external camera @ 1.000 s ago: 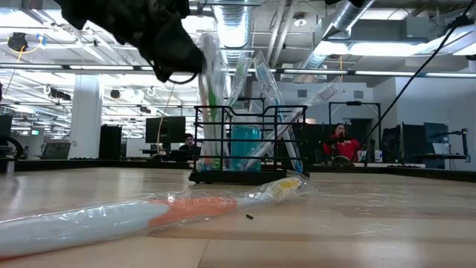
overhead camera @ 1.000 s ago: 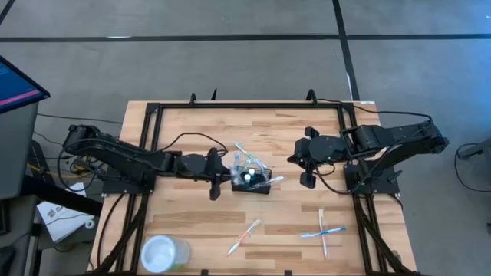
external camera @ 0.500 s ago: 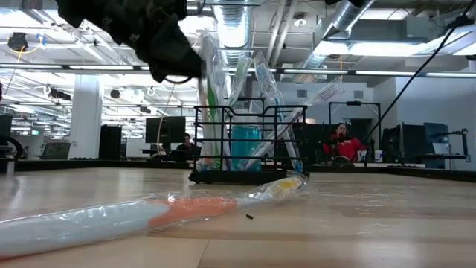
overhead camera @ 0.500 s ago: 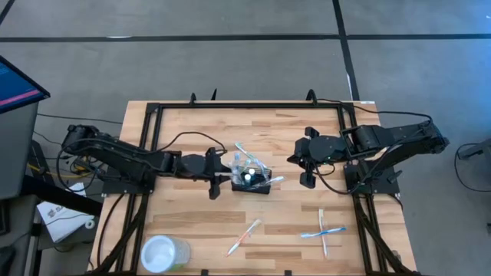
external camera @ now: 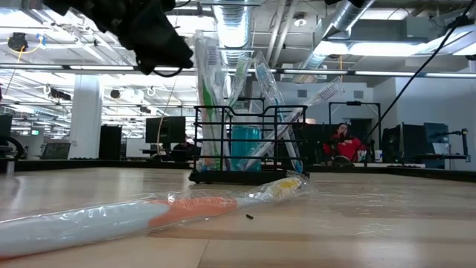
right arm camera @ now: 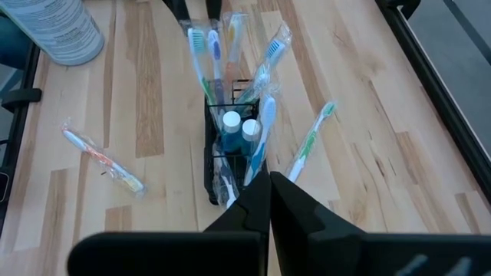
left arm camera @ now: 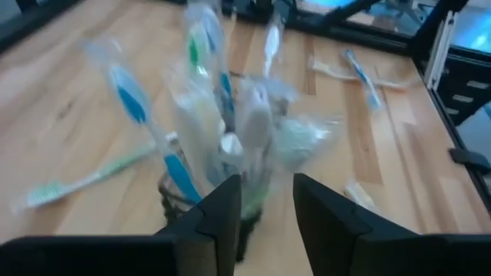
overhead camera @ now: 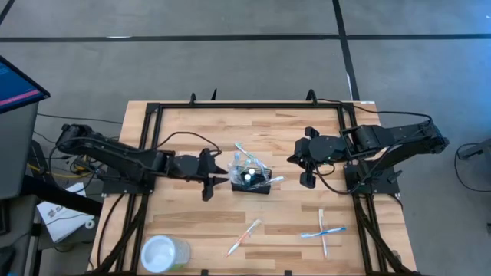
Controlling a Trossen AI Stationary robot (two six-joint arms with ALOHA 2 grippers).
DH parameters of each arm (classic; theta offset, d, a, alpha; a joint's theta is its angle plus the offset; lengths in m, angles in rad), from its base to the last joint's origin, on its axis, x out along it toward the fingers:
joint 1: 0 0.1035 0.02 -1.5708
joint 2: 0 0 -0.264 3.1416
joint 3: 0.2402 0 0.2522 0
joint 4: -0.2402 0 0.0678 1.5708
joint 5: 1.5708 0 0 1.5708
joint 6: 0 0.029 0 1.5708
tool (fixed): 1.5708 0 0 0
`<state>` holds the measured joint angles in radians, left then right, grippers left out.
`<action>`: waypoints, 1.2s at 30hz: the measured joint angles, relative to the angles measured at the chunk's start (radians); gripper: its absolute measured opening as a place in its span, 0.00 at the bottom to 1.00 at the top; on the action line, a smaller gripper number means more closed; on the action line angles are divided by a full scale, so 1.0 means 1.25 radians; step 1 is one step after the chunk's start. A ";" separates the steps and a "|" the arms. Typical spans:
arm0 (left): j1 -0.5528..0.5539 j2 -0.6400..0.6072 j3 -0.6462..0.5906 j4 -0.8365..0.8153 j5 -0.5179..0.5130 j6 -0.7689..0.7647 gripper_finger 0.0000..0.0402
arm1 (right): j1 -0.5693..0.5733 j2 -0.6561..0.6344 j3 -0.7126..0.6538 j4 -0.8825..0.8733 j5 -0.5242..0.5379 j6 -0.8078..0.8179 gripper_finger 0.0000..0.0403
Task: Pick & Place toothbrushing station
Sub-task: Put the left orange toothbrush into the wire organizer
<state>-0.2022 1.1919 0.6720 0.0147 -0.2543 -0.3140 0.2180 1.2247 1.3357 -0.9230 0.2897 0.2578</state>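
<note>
The toothbrushing station point(overhead camera: 252, 179), a small black wire caddy, stands on its base at the table's middle. Inside it are several wrapped toothbrushes point(right arm camera: 209, 54) standing upright and two small tubes point(right arm camera: 238, 126). One green-headed brush point(right arm camera: 311, 142) points toward the back left. My left gripper point(overhead camera: 221, 179) hangs open just left of the caddy, its fingers point(left arm camera: 222, 215) apart and off the brushes. In the low view it point(external camera: 167, 52) is up and to the left of the brush tops. My right gripper point(right arm camera: 268, 192) is shut, raised to the right of the caddy point(right arm camera: 230, 161).
A clear round cup point(overhead camera: 163, 253) stands near the front left edge. A wrapped orange-handled toothbrush point(overhead camera: 244, 236) lies at the front middle, and two crossed ones point(overhead camera: 322, 231) lie at the front right. A black frame point(overhead camera: 249, 106) runs around the table.
My left gripper has drawn back from the caddy's wrapped toothbrushes toward the table's left edge. It now stands clear of the brush top that it overlapped before. The caddy and its brushes have stayed in place.
</note>
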 joint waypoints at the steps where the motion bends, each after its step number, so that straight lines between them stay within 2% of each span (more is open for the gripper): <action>1: -0.007 0.000 0.000 -0.010 0.000 -0.010 0.28 | 0.000 0.000 0.000 0.000 0.000 0.000 0.00; 9: -0.088 0.000 0.000 -0.030 -0.012 -0.085 0.25 | 0.000 0.000 0.000 0.000 0.000 -0.002 0.00; 23: -0.244 0.031 0.000 -0.031 -0.138 -0.243 0.23 | 0.000 0.000 0.000 0.000 0.000 -0.002 0.00; 28: -0.281 0.106 0.016 -0.028 -0.143 -0.325 0.23 | 0.000 0.000 0.000 0.000 0.000 0.003 0.00; 36: -0.305 0.253 0.133 -0.030 -0.110 -0.360 0.23 | 0.000 0.000 0.000 0.000 0.000 0.004 0.00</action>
<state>-0.5832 1.5079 0.8383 -0.0230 -0.3918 -0.7646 0.2180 1.2247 1.3354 -0.9226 0.2893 0.2626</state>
